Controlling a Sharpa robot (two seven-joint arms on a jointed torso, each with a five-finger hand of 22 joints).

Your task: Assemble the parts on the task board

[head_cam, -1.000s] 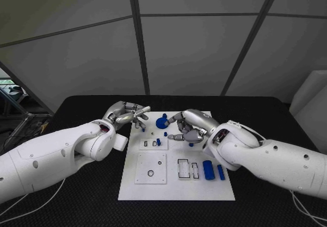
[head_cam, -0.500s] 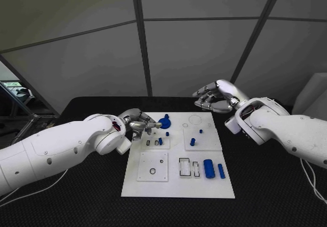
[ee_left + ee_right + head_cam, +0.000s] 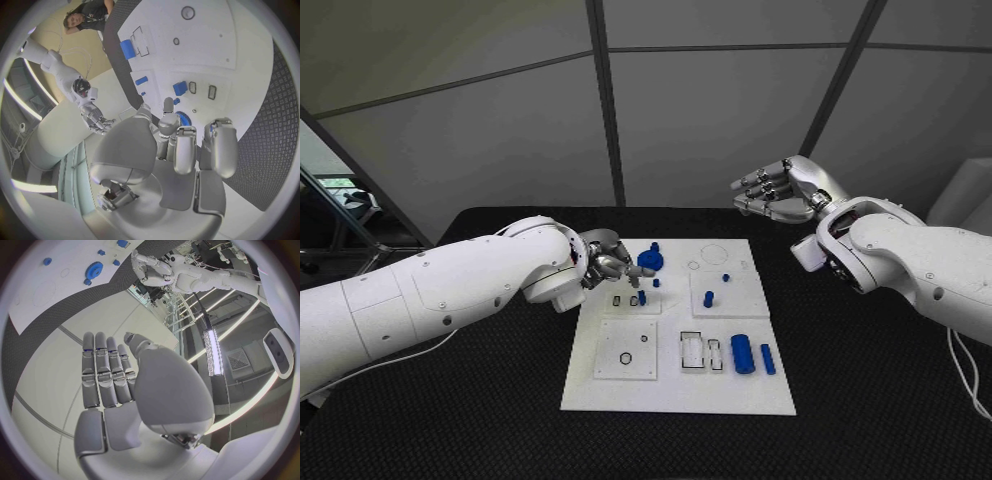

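Observation:
The white task board (image 3: 678,385) lies in the middle of the black table. A blue gear (image 3: 651,260) stands at its far left end, also seen in the left wrist view (image 3: 183,119) and the right wrist view (image 3: 95,269). Small blue pegs (image 3: 708,298) stand in the far blocks. A blue cylinder (image 3: 743,354) and a thin blue bar (image 3: 767,358) lie at the near right. My left hand (image 3: 609,263) hovers just left of the gear with fingers (image 3: 177,150) curled in; touch with the gear cannot be told. My right hand (image 3: 782,190) is raised behind the board, fingers (image 3: 106,372) straight, holding nothing.
A white block with a ring-shaped slot (image 3: 625,350) sits at the board's near left, and rectangular slots (image 3: 691,352) lie beside the blue cylinder. Black table (image 3: 877,360) stretches on both sides of the board. A grey panel wall stands behind the table.
My right hand has moved from beside the gear to the back right, fingers spreading. My left hand has come down closer to the gear.

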